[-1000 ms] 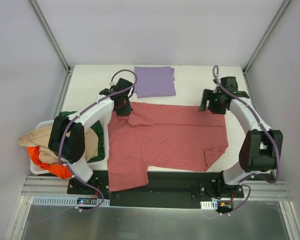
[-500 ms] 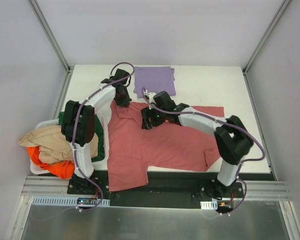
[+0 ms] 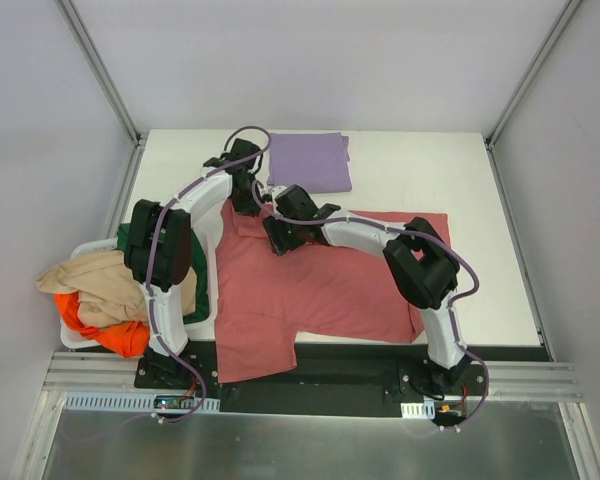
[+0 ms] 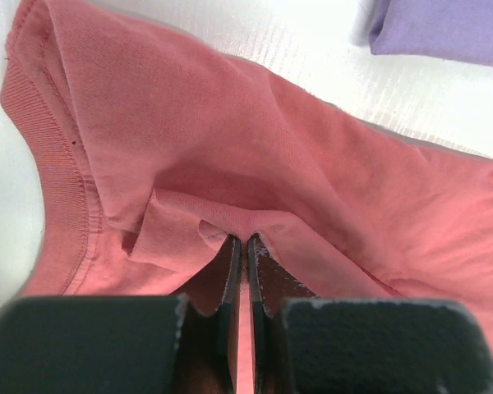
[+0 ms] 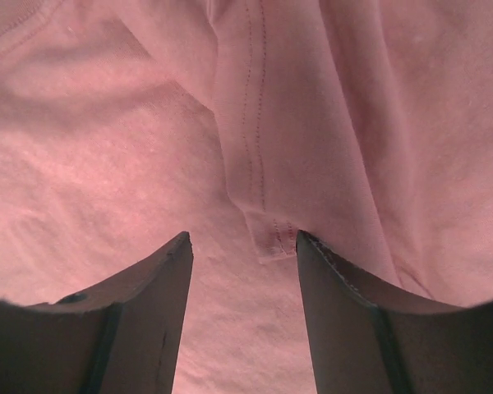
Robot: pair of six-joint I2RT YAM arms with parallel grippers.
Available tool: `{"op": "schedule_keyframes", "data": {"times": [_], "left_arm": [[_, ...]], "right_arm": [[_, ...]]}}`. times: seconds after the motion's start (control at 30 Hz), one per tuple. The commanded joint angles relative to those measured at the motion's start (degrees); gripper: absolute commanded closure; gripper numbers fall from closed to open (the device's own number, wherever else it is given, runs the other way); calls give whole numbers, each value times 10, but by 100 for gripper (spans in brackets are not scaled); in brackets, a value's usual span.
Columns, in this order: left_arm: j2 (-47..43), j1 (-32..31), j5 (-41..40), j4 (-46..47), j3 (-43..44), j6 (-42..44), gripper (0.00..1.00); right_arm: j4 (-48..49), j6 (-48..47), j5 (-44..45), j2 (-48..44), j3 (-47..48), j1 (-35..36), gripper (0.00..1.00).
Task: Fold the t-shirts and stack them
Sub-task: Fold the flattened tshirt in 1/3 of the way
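A red t-shirt (image 3: 320,285) lies spread on the white table, partly folded at its top edge. My left gripper (image 3: 246,203) is shut on a pinch of the red t-shirt (image 4: 230,164) near its collar at the upper left. My right gripper (image 3: 278,240) is open and hovers low over the shirt's folded sleeve hem (image 5: 271,238), just right of the left gripper. A folded purple t-shirt (image 3: 308,163) lies at the back of the table; its corner shows in the left wrist view (image 4: 444,29).
A white basket (image 3: 80,335) at the left table edge holds beige (image 3: 85,285), orange (image 3: 105,330) and green (image 3: 195,280) garments. The red shirt's lower left part hangs over the near table edge (image 3: 250,355).
My right arm has swung from the shirt's top right corner across to the upper left. My left gripper has stayed at the collar.
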Motion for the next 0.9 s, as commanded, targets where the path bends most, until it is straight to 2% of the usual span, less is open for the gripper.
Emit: {"op": "schedule_keyframes", "data": {"times": [0.0,0.27,0.3,0.33,0.47,0.57,0.87], "left_arm": [[8,10,9,-5,1,7,100],[12,13,9,-4,-1,7,100],[11,13,10,-5,-2,6,100],[11,13,10,-4,-2,7,100],[5,14,12,-4,-2,8,100],[-2,14,13,-4,-4,9,100],[-30,14,25,-3,-24,7,100]], "right_arm": [[-34,-27,61,11,22,17,47],[-44,-24,72,13,15,23,57],[-44,-21,78,14,15,22,61],[-44,-19,81,13,17,22,69],[-55,-24,107,11,29,23,83],[-62,-29,114,10,44,22,99],[-56,-38,87,-30,36,21,100]]}}
